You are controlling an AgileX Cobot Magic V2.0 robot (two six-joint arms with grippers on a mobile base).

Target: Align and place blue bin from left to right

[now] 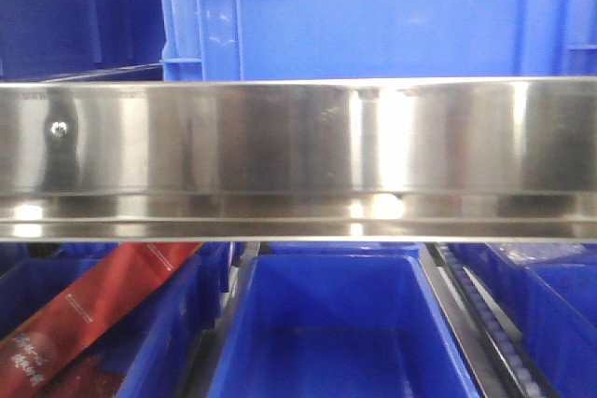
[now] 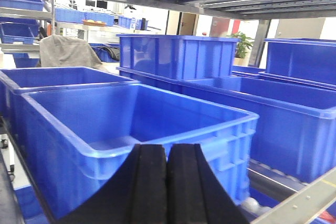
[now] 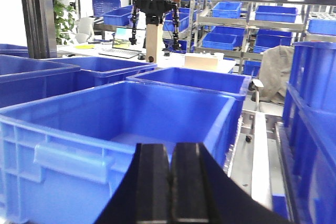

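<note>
The blue bin (image 1: 373, 16), a large light-blue crate with flat walls and raised ribs, stands on the upper shelf above a steel rail (image 1: 298, 156); its top is cut off by the frame. Neither gripper appears in the front view. My left gripper (image 2: 167, 148) is shut with nothing in it, close to the near rim of an empty deep-blue bin (image 2: 105, 129). My right gripper (image 3: 171, 148) is also shut and empty, just before the rim of the same empty deep-blue bin (image 3: 79, 129). I cannot tell which bin in the wrist views, if any, is the light-blue crate.
Below the rail sit several deep-blue bins, one in the middle (image 1: 326, 323) and one on the left holding a red packet (image 1: 84, 314). A taller ribbed crate (image 2: 178, 56) stands behind the left bin. Roller tracks (image 3: 257, 150) run between bins. Shelf beams hang overhead.
</note>
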